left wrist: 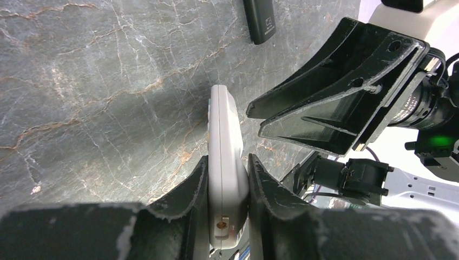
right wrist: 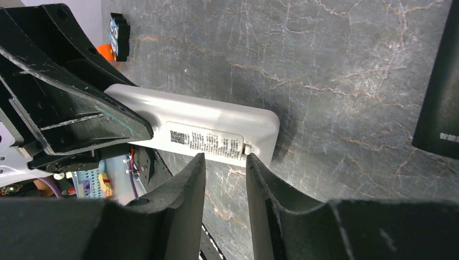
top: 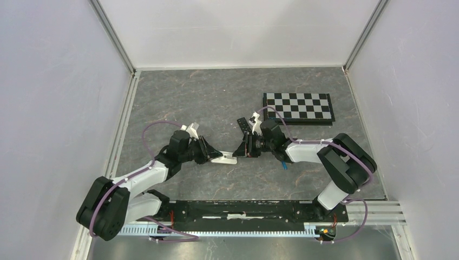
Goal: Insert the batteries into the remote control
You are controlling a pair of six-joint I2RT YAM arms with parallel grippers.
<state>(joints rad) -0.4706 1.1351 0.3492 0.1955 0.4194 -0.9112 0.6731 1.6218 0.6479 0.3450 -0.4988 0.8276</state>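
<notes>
A white remote (top: 225,158) is clamped on its edge between the fingers of my left gripper (top: 212,154), just above the table. It also shows in the left wrist view (left wrist: 224,146). In the right wrist view its labelled back (right wrist: 208,132) faces the camera. My right gripper (right wrist: 225,162) is open, its fingertips (right wrist: 199,165) just short of the remote's free end, with nothing between them. A thin blue sliver (top: 283,164) lies by the right forearm; I cannot tell whether it is a battery. A small orange bit (right wrist: 106,52) shows behind the left gripper. No gold battery is in view.
A black remote (top: 244,127) lies flat just beyond the two grippers and shows in the left wrist view (left wrist: 260,20). A checkered board (top: 298,108) lies at the back right. White walls with metal rails enclose the grey stone table (top: 184,97).
</notes>
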